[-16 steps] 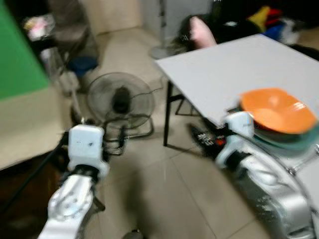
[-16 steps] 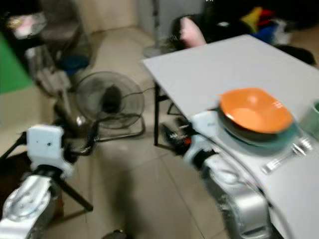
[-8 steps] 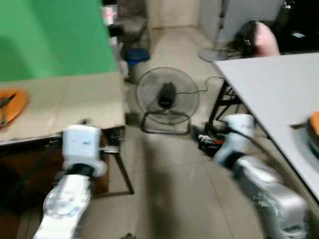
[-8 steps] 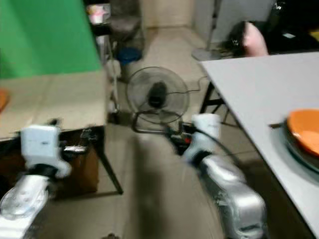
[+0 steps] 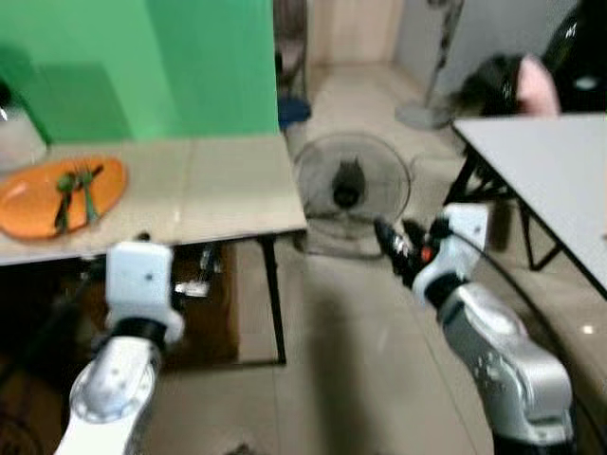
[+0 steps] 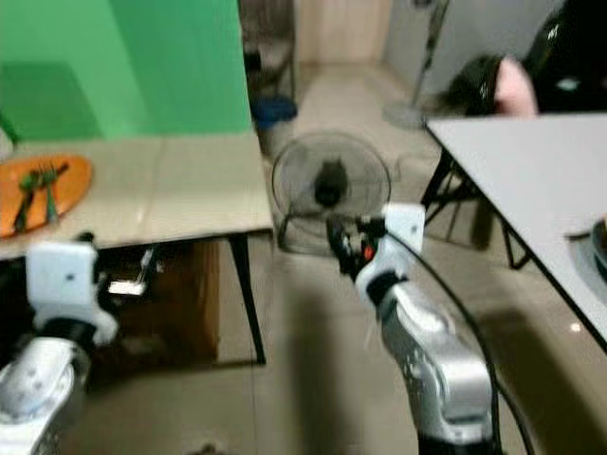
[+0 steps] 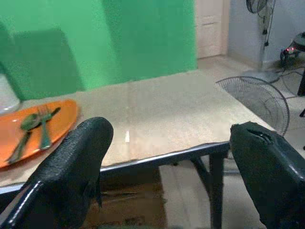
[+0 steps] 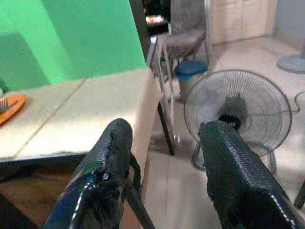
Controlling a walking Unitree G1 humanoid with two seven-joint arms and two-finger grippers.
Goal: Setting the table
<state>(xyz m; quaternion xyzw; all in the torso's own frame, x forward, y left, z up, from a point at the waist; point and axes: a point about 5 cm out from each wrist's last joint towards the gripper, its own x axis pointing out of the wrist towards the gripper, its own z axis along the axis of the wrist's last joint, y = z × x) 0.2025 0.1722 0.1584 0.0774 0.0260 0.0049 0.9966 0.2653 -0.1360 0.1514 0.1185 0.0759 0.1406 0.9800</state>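
Blur softens the orange plate (image 5: 59,194); left end effector (image 7: 167,176) and right end effector (image 8: 164,176) gape wide, empty.

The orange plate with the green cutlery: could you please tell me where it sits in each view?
Left eye view: orange plate at far left on the tan table.
Right eye view: upper left edge.
Left wrist view: far left, beyond one finger.
Right wrist view: a sliver at the left edge.
Shared landmark: the green wall.
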